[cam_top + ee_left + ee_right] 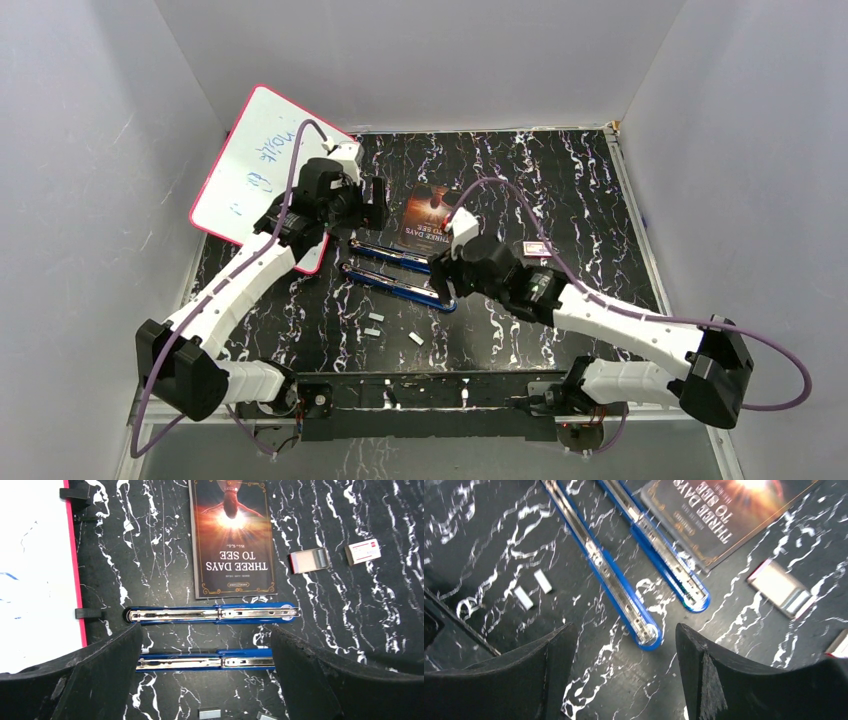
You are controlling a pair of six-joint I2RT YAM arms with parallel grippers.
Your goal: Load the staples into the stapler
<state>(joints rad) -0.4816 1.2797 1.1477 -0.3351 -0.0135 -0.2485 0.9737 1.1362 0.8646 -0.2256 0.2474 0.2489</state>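
The stapler lies as two long blue bars with metal channels facing up, a far bar [388, 254] [210, 614] [659, 550] and a near bar [400, 286] [205, 661] [604, 565]. The staples, short silvery strips [376, 318] [416, 339] [210, 713] [523, 598] [543, 581], rest on the table in front of the bars. My left gripper [375, 200] [206, 635] hovers open above the bars' left part, holding nothing. My right gripper [447, 290] [625, 630] is open just short of the near bar's right end, also holding nothing.
A book [428, 215] [232, 535] lies behind the bars. To its right sit a silver tray [310, 560] [780, 587] and a small red-and-white box [537, 248] [363, 551]. A pink-edged whiteboard [250, 165] [35, 570] leans at the back left. White walls enclose the table.
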